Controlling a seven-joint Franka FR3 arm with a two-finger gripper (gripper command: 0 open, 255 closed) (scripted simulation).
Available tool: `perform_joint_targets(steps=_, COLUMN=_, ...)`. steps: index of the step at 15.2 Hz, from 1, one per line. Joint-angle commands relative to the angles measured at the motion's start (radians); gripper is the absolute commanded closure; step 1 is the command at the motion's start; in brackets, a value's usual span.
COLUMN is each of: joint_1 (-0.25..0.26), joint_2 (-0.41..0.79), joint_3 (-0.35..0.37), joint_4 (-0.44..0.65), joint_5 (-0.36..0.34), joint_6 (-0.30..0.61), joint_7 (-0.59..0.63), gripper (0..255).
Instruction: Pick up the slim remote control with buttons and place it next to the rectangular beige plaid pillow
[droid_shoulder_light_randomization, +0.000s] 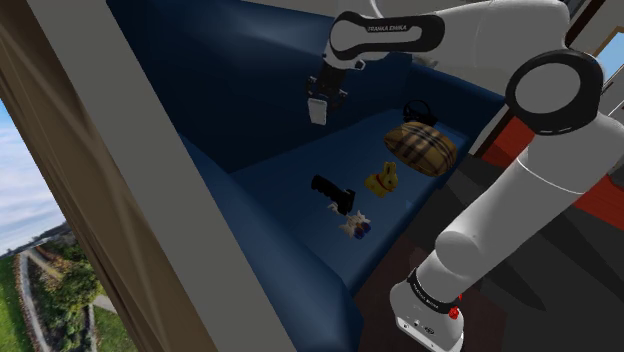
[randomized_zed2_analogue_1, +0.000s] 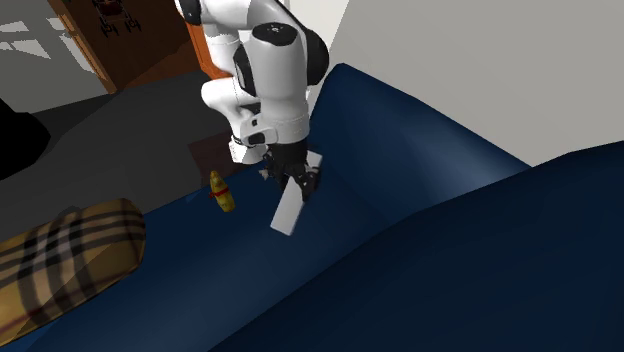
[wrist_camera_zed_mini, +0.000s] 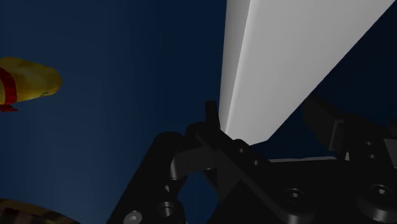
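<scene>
The gripper (droid_shoulder_light_randomization: 320, 98) is pinched on the top end of the slim remote control (droid_shoulder_light_randomization: 318, 110), drawn plain white with no buttons visible, so the long body hangs below the fingers (wrist_camera_zed_mini: 212, 114) and rides clear of the cushion. It is held in the air over the back edge of the sofa (droid_shoulder_light_randomization: 285, 195) seat, close to the backrest, high enough, I judge, to pass over the clutter. Further out, a yellow toy (droid_shoulder_light_randomization: 382, 179) sits mid-seat and a black object (droid_shoulder_light_randomization: 332, 192) lies farther from the front edge. The beige plaid pillow (droid_shoulder_light_randomization: 422, 147) rests at the far end of the seat, well apart from the remote. The bare blue patch between toy and pillow looks the likeliest landing spot, so the carry probably has to cross the seat towards that end
</scene>
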Motion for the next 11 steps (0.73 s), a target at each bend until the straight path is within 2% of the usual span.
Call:
perform_joint_targets(steps=1, joint_1=-0.023, joint_2=-0.036, joint_3=-0.023, joint_4=-0.039, joint_5=0.012, joint_6=0.005, joint_7=-0.051, gripper=255)
perform_joint_targets(steps=11, joint_1=-0.126, joint_2=-0.160, joint_3=-0.155, joint_4=-0.178, joint_5=0.037, joint_6=0.018, joint_7=-0.295, gripper=255)
